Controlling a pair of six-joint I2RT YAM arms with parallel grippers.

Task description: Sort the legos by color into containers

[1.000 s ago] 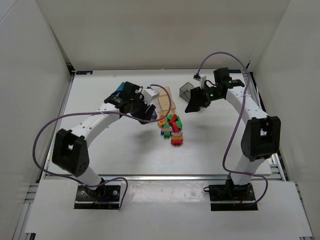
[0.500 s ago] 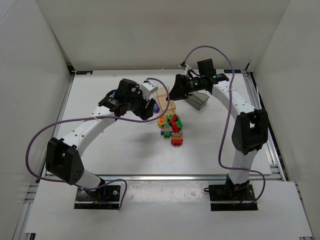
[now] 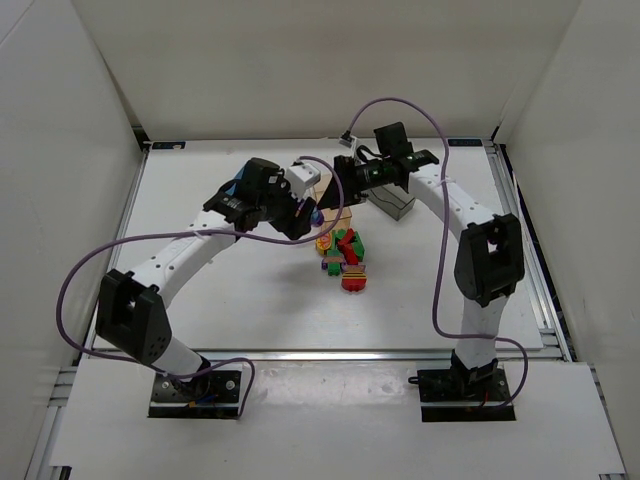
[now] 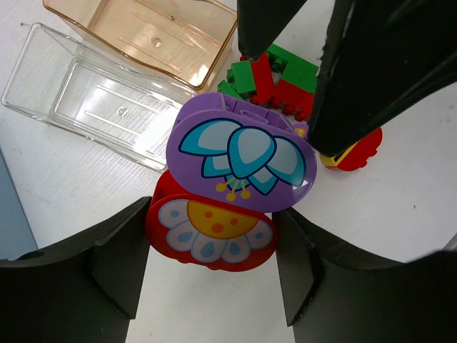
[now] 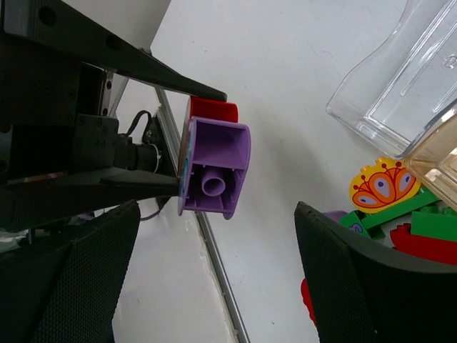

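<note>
1. Two stacked legos, a purple brick (image 4: 239, 161) over a red brick (image 4: 211, 236), sit clamped in the left gripper (image 3: 311, 216), near the clear bin (image 4: 43, 86).
2. Facing them, the right gripper (image 5: 218, 236) gapes wide and empty.
3. Half the grey bin (image 3: 398, 205) hides behind the right arm (image 3: 450, 200); the blue bin (image 4: 8, 214) is cut to a sliver.

The clear rectangular plastic bin (image 4: 93, 100) sits just left of the translucent peach-orange plastic bin (image 4: 143, 32); the heap of small plastic bricks (image 3: 343, 255) lies just before the latter.
</note>
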